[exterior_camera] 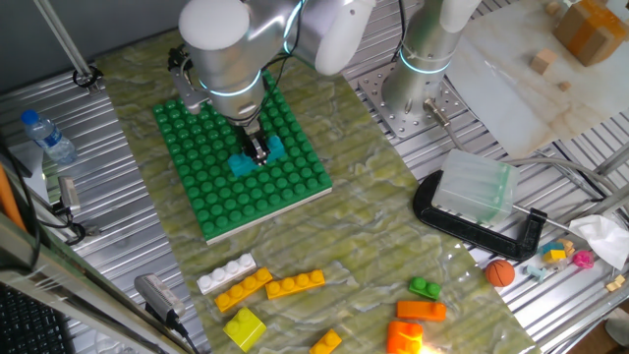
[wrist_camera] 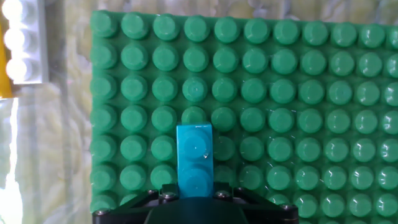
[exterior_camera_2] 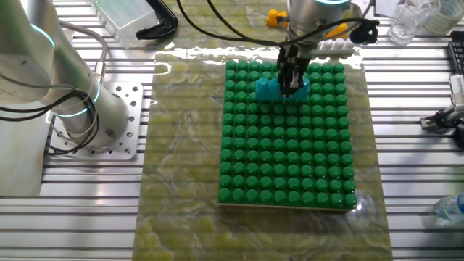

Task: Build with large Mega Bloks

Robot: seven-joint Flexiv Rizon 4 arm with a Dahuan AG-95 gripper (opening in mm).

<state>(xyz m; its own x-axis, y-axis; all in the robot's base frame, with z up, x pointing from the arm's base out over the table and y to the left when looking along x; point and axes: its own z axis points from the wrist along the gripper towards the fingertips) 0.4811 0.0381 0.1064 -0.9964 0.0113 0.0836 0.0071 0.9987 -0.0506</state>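
Gripping a cyan brick (wrist_camera: 195, 160) across its width, end effector (exterior_camera: 257, 153) closed on it, brick's long axis pointing straight ahead, green studded baseplate (exterior_camera_2: 287, 154) directly beneath.

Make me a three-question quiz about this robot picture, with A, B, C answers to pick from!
1. Where is the cyan brick?
A. Above the green studded baseplate
B. Beside the water bottle
C. Among the loose bricks

2. What colour is the loose brick lying next to the white brick?
A. Purple
B. Yellow-orange
C. Black

3. What is the end effector doing?
A. Hanging open, far above the mat
B. Holding the white brick
C. Closed on the cyan brick

Answers:
1. A: both fixed views show it held above the baseplate studs.
2. B: a yellow-orange brick lies right beside the white one.
3. C: the hand view shows the cyan brick sticking out between the fingers.
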